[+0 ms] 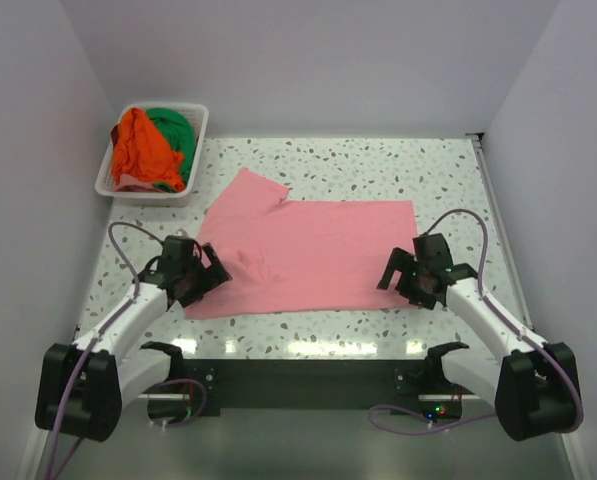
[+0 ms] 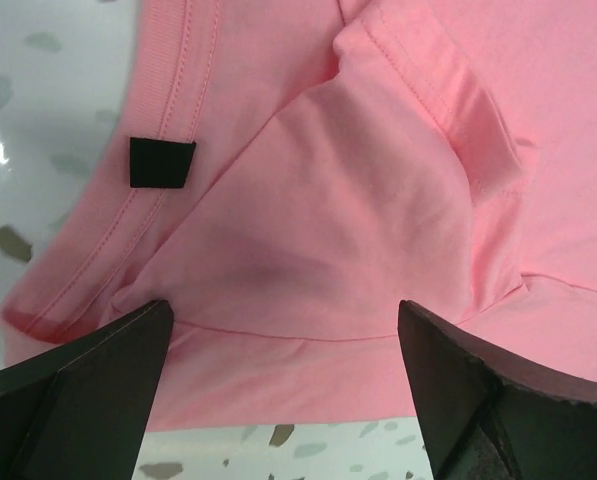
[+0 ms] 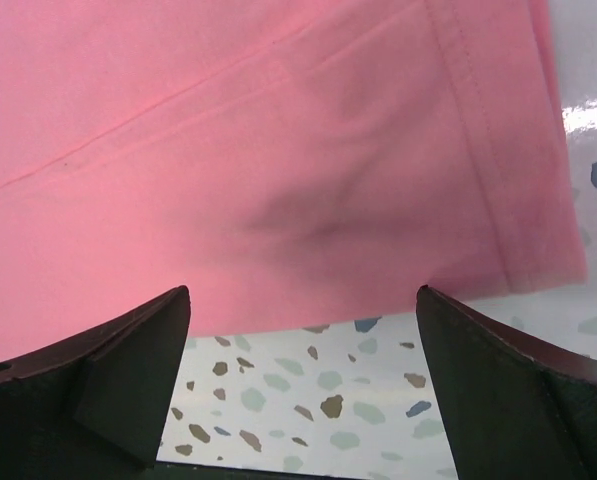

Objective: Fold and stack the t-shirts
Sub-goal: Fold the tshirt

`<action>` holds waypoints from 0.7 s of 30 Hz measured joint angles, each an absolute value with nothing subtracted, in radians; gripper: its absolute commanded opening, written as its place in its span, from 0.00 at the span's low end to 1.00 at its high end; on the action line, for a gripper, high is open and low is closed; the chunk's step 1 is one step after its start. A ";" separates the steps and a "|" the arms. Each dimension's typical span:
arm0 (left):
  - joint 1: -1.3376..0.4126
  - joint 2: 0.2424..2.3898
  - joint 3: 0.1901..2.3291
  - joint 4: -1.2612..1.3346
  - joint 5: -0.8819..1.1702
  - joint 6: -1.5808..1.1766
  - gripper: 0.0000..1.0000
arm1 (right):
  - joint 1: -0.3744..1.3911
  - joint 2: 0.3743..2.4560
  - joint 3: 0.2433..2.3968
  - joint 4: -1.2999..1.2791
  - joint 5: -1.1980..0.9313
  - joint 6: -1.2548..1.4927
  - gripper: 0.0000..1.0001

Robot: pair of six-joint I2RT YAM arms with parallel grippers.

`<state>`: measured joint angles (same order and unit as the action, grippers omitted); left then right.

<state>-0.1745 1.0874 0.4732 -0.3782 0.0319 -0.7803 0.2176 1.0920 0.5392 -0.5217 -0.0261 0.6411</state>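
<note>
The pink t-shirt [image 1: 308, 255] lies spread on the speckled table [image 1: 378, 160] between my two arms, one sleeve sticking out toward the far left. It looks mostly flat, which is what a clean fold needs.

My left gripper [image 1: 216, 268] hangs over the near left part of the shirt with its fingers [image 2: 78, 390] spread wide and nothing between them. Through the left wrist camera I see the ribbed collar [image 2: 168, 90] with its small black tag [image 2: 161, 162], and a sleeve [image 2: 418, 80] turned in over the body. I judge I am lined up here to take the neck end.

My right gripper [image 1: 393, 272] sits at the near right corner, fingers [image 3: 508, 390] also apart and empty. Below them the stitched hem [image 3: 468, 120] runs to the corner, with bare table just beyond. Both grippers straddle the near edge, so that closing would catch the cloth at both ends and the shirt could be lifted evenly, without sagging in the middle.

The orange t-shirt [image 1: 138, 150] and the green t-shirt [image 1: 173, 130] are bunched together in the white basket [image 1: 200, 125] at the far left corner, well apart from me. By my reckoning the task is early: no shirt is fully folded and no stack exists yet.
</note>
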 measured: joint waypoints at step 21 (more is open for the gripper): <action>-0.180 0.982 0.584 -0.426 0.004 -0.793 1.00 | 0.735 1.721 1.276 -0.371 -0.181 0.471 0.91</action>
